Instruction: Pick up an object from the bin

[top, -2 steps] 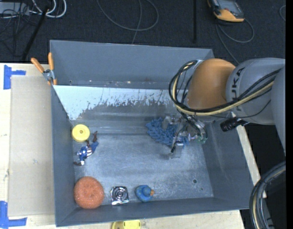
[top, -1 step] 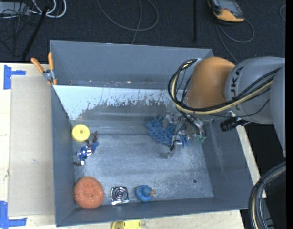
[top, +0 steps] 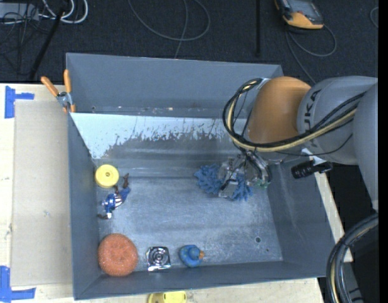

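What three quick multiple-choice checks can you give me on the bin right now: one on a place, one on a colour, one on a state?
1. Where in the bin does the orange ball lie?
A. lower-left corner of the view
B. against the far wall
C. middle of the floor

2. What colour is the round disc near the left wall?
A. red
B. yellow
C. green

3. How is the gripper placed?
A. outside the bin
B. above the left wall
C. down inside the bin, at the blue tangled cloth

Answers:
1 A, the ball sits in that corner, left of a small silver piece.
2 B, its top is plain yellow.
3 C, the gripper sits below the rim, against the cloth's right side.
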Controlling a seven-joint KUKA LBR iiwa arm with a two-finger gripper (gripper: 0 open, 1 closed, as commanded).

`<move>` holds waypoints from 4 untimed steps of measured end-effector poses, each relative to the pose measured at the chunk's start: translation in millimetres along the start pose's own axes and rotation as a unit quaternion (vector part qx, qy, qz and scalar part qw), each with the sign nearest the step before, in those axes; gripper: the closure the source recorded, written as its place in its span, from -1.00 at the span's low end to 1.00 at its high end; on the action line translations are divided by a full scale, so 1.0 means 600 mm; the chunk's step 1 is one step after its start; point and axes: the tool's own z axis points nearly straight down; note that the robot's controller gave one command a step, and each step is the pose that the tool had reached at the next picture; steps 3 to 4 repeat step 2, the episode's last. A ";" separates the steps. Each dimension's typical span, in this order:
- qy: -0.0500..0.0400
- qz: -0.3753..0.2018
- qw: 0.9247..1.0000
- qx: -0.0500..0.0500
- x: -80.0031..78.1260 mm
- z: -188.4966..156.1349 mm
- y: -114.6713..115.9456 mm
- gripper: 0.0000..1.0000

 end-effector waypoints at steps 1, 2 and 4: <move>0.000 0.000 1.000 0.000 0.000 0.000 0.000 1.00; 0.001 -0.019 1.000 0.001 0.059 -0.229 0.023 1.00; 0.001 -0.019 1.000 0.001 0.059 -0.229 0.023 1.00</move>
